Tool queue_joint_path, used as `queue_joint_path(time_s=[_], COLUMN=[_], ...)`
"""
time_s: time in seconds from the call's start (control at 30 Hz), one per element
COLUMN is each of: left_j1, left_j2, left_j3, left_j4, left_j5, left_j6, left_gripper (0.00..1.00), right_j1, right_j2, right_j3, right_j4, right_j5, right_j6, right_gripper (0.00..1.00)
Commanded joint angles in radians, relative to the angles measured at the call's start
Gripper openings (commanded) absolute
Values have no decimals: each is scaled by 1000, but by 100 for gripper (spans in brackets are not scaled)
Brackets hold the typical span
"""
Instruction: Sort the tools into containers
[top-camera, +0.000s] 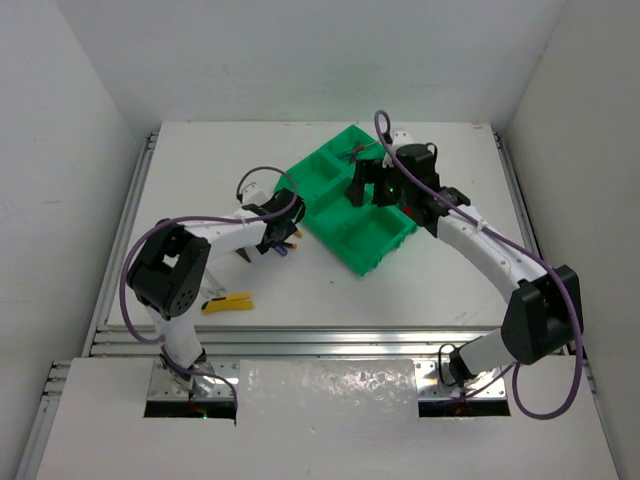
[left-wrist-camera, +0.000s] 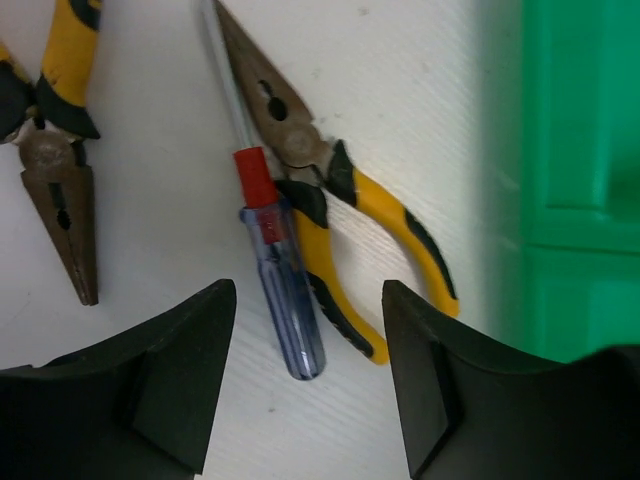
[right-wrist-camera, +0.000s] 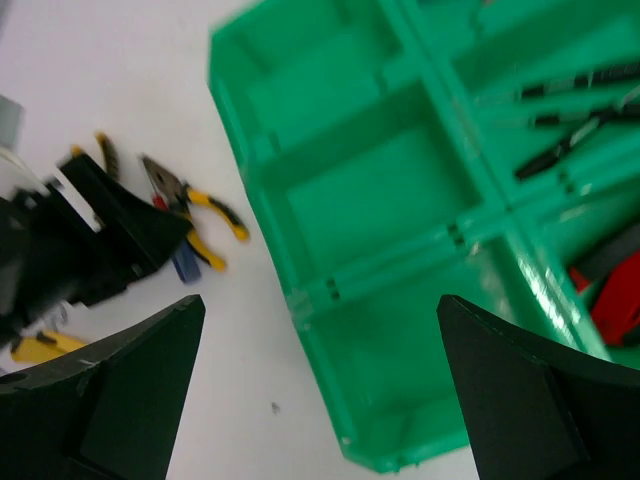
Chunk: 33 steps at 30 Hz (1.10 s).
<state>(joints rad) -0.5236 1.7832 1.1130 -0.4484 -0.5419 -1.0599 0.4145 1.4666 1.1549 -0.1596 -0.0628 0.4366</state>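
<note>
The green organizer tray lies on the white table right of centre. My left gripper is open and empty, low over a screwdriver with a clear blue handle and red collar. Yellow-handled needle-nose pliers lie beside the screwdriver, and a second pair of pliers lies further left. My right gripper is open and empty above the tray's near corner. Thin dark screwdrivers and a red-handled tool lie in the tray's compartments. In the top view the left gripper is just left of the tray and the right gripper is over it.
A yellow tool lies on the table near the left arm's base. The tray's edge is close to the right of my left gripper. White walls enclose the table on three sides.
</note>
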Motion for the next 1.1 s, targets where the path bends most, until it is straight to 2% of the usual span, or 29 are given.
queue_joint_path(time_s=[0.0,0.07,0.17,0.3,0.5,0.53,0.57,0.63,0.67,0.77,0.93,1.07], left_j1=[-4,0,10,11,17,17,17,17,17,17,20,45], left_j2=[19,30,59,56,44,39,24,4,-17,-56,-123,-140], left_j3=[19,8,5,-19,-56,-61,-74,-88,-96,-101,-105,-105], left_j4=[-53,-23,-24,-9,5,13,23,57,62,85,57,48], left_j5=[-64,-59,-50,-44,-38,-38,-29,-21,-18,-15,-36,-41], left_j6=[-57,-45,-46,-58,-66,-64,-52,-34,-28,14,23,38], left_gripper=[57,57,49,43,39,39,45,51,59,68,69,61], right_j1=[1,3,7,13,26,29,30,32,35,37,46,52], right_j2=[-8,-15,-29,-34,-19,-17,-11,-5,-2,3,3,8], right_j3=[-35,-52,-72,-80,-75,-72,-69,-58,-55,-41,-32,-29], right_j4=[-15,-14,-12,-12,-18,-21,-23,-34,-37,-47,-60,-64], right_j5=[-51,-63,-75,-75,-71,-72,-74,-72,-72,-69,-66,-69], right_j6=[24,27,36,39,37,37,34,31,28,24,21,19], right_gripper=[99,99,99,99,99,99,99,99,99,99,99,99])
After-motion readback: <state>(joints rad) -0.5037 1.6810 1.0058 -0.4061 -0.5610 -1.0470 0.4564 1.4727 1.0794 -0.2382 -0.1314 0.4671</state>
